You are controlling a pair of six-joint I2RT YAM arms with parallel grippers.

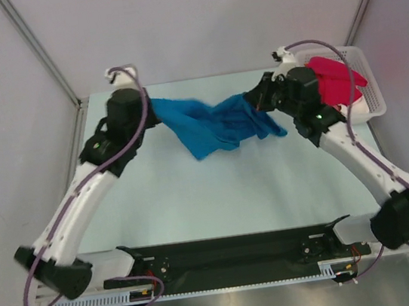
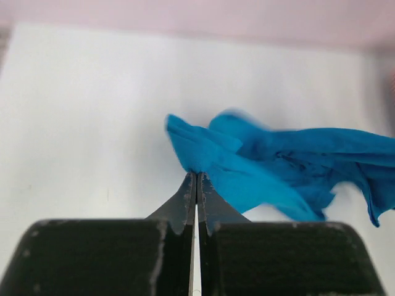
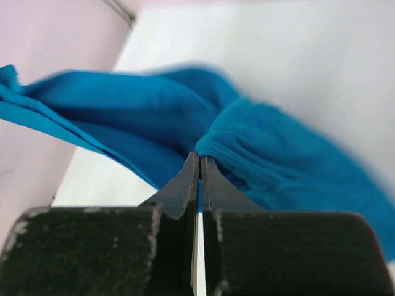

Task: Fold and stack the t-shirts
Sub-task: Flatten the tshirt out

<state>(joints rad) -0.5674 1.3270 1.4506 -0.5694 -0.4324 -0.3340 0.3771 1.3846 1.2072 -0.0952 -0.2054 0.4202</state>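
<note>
Arms rise from the near edge of the pale table [image 1: 196, 200], the left arm [image 1: 88, 192] and the right arm [image 1: 357, 154] each reaching toward the far half and leaning inward, a purple cable [image 1: 107, 163] looped along the left one. Between them hangs the bright blue t-shirt [image 1: 216, 125], drawn across the far middle of the table, bunched and twisted at its centre, with a loose flap falling toward the near side. The left hand [image 2: 196, 176] has its two fingers pressed together, a fold at the cloth's left end pinched at the tips. The right hand [image 3: 199, 157] is likewise closed tight on a gathered edge at the garment's right end. Whether the lowest folds touch the table cannot be told. Beyond the right hand, in the far right corner, a white lattice basket [image 1: 374, 102] holds a heaped crimson-pink t-shirt [image 1: 339, 77], partly hidden by the right wrist. Pale walls [image 1: 193, 17] close the scene behind.
</note>
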